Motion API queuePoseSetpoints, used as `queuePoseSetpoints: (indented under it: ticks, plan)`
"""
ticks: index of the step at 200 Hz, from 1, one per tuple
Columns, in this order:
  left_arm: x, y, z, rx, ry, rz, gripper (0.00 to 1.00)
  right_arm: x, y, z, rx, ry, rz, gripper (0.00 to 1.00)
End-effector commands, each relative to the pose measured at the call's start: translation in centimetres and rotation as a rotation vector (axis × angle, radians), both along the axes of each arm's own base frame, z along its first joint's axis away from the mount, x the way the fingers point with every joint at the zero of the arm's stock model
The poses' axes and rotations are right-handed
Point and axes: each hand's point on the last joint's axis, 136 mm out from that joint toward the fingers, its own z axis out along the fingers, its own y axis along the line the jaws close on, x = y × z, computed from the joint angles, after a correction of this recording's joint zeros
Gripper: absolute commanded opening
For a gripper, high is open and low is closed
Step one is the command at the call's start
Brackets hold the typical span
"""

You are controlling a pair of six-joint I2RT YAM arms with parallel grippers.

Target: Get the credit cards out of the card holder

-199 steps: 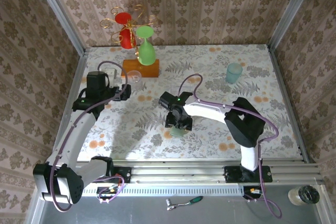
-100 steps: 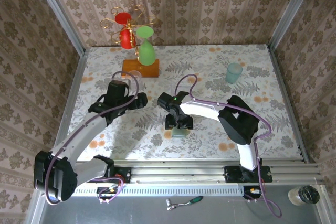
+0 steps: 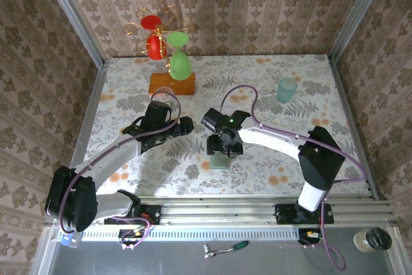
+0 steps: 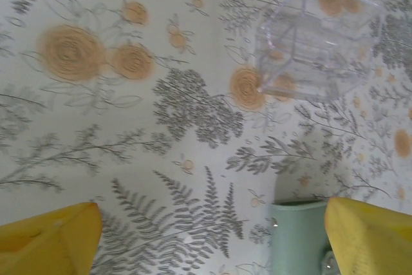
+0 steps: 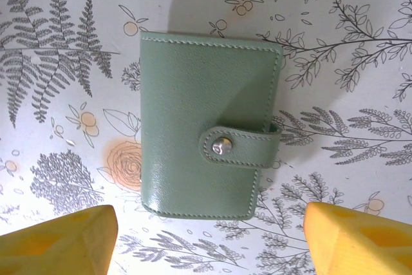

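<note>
Over mid-table, both grippers stand spread; the card holder (image 5: pixel 193 94) lies shut under the right one.
Right gripper (image 5: pixel 206 227): I see its yellow fingers (image 5: pixel 58 239) set wide apart, gripping nothing, poised over the sage-green holder. The holder lies flat on the floral table (image 5: pixel 360 43) with its snap strap (image 5: pixel 238 143) fastened across the edge. Left gripper (image 4: pixel 206 230): fingers are likewise wide and empty, and a corner of the same holder shows just inside its right finger. Farther out on the wrist view I note a clear plastic tray (image 4: pixel 315 43) resting on the table, apart from the holder. From the top camera, the holder sits just on the bases' side of the right gripper, with the left gripper off to its left.
</note>
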Motion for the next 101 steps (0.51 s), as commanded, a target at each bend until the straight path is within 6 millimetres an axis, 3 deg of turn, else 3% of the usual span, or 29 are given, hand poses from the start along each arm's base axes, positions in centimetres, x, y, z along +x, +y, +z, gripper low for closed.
queuePoseSetpoints:
  ticks: [1, 32, 77, 101]
  plan:
    - [-1.1, -2.1, -0.8, -0.092, 0.045, -0.028, 0.85, -0.6, -0.4, -0.8, 0.009, 0.033, 0.031, 0.71]
    - [-2.5, -3.4, -2.3, -0.147, 0.081, -0.028, 0.71, -0.5, -1.0, -1.8, -0.032, 0.027, 0.013, 0.54]
    - [-3.4, -4.3, -4.0, -0.217, 0.118, -0.006, 0.57, 0.4, -0.8, -2.6, -0.088, 0.024, -0.018, 0.44]
    - [-3.4, -4.4, -4.3, -0.226, 0.122, -0.006, 0.55, 1.0, -0.3, -2.9, -0.095, 0.025, -0.031, 0.42]
